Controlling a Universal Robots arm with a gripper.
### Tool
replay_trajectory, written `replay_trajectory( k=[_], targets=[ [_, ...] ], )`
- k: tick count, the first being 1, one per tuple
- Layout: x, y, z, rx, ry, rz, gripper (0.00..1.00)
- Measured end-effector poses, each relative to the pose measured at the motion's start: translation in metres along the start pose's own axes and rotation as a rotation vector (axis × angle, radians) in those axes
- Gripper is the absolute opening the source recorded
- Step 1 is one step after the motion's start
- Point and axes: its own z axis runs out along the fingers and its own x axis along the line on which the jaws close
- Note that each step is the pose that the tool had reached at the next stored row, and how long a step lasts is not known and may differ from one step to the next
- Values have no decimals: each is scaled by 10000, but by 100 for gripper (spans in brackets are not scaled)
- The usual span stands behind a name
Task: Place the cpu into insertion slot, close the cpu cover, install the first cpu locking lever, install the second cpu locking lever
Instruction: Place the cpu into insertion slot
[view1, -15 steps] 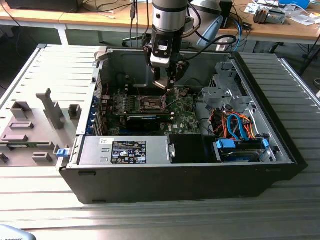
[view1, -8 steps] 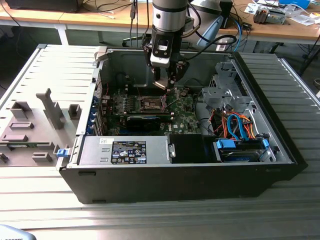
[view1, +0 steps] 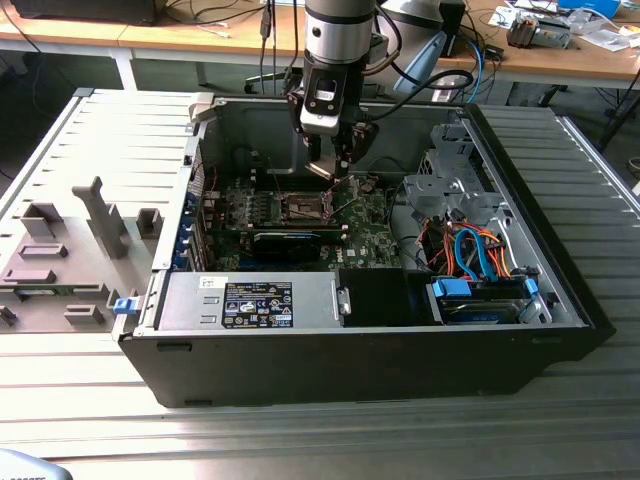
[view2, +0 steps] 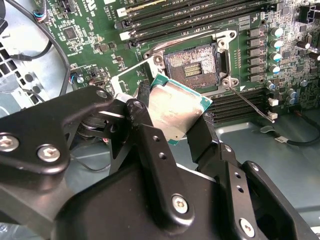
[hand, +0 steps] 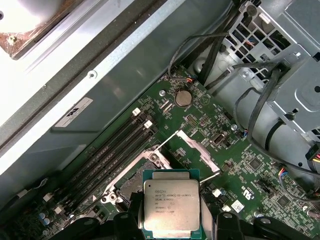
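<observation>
1. The arm (view1: 340, 25) is a silver-grey cylinder ending in a dark band.
2. A black wrist block (view1: 325, 100) below it carries a pale faceplate.
3. Black cable (view1: 392, 48) loops beside it.
4. The gripper (view2: 172, 125) is matte black, and its fingers (view2: 150, 150) are flat linked bars fixed with silver hex-socket screws (view2: 48, 153).

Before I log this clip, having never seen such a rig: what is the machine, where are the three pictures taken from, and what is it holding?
A single robot arm reaches from above into an open computer case lying on a slatted metal table. The exterior view looks on from off the arm; both wrist views ride on it. The gripper is shut on the cpu, a small silver square, held above the green board. The insertion slot sits empty, and the cpu cover stands flipped open.
</observation>
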Motion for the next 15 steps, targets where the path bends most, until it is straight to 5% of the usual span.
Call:
replay_trajectory(
  k=[15],
  targets=[
    [0,0,1,34,-35,61,55]
  ],
)
